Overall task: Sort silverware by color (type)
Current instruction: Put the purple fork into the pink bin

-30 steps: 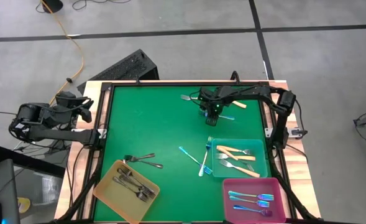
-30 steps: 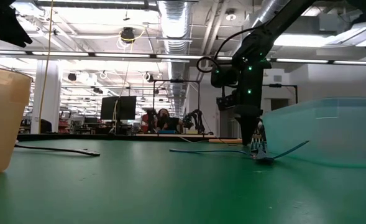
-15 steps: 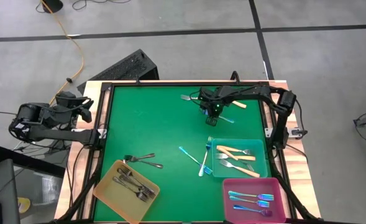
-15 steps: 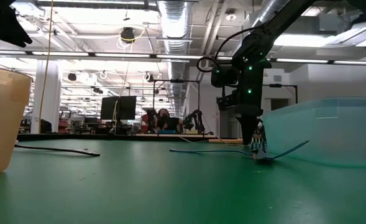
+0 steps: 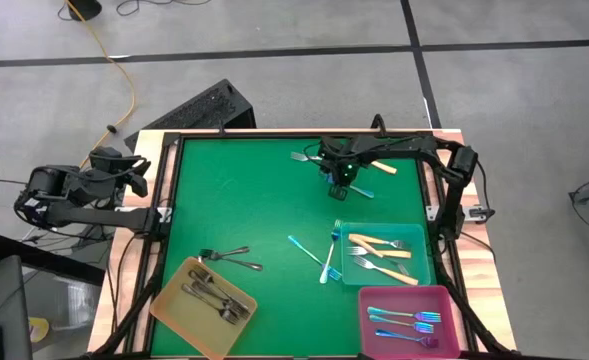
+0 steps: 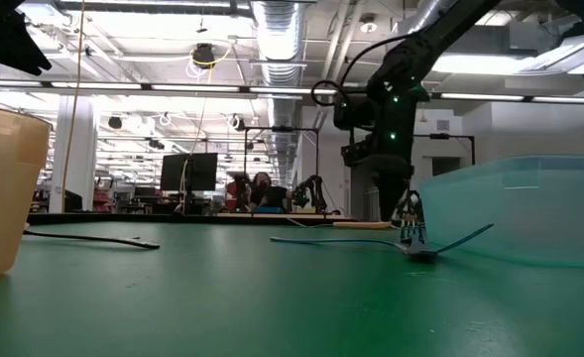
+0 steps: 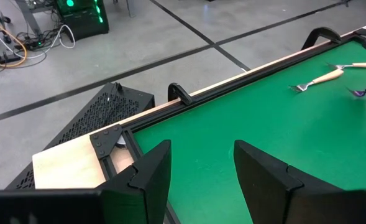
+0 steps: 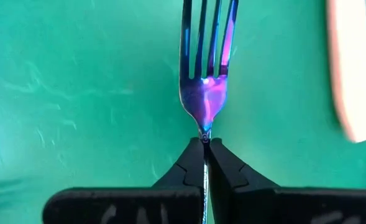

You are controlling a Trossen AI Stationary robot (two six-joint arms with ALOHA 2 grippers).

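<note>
My right gripper (image 5: 341, 182) stands over the far right of the green table, pointing down, shut on an iridescent blue-purple fork (image 8: 205, 93). The fork's blue handle (image 5: 363, 190) sticks out toward the table's right. Two cream-handled forks (image 5: 308, 157) (image 5: 384, 167) lie on the mat just beyond it. Two more blue forks (image 5: 307, 250) (image 5: 330, 256) lie by the teal tray, and two dark-grey forks (image 5: 230, 257) lie by the yellow tray. My left gripper (image 7: 201, 177) waits open beyond the table's left edge. My right gripper pinches the fork's narrow neck (image 8: 204, 132), just behind the tines, between its two fingertips (image 8: 192, 163). The fingers come from above, pointing down, and lie across the fork. The handle runs back under the fingers. Whether the fork is clear of the mat I cannot tell.
A yellow tray (image 5: 169, 292) at the near left holds dark-grey forks. A teal tray (image 5: 426, 262) at the near right holds cream-handled forks, and a pink tray (image 5: 446, 312) beside it holds blue forks. A raised black frame (image 5: 170, 200) borders the mat.
My right gripper has risen a little above the mat, still pointing down, over the same spot at the far right.
</note>
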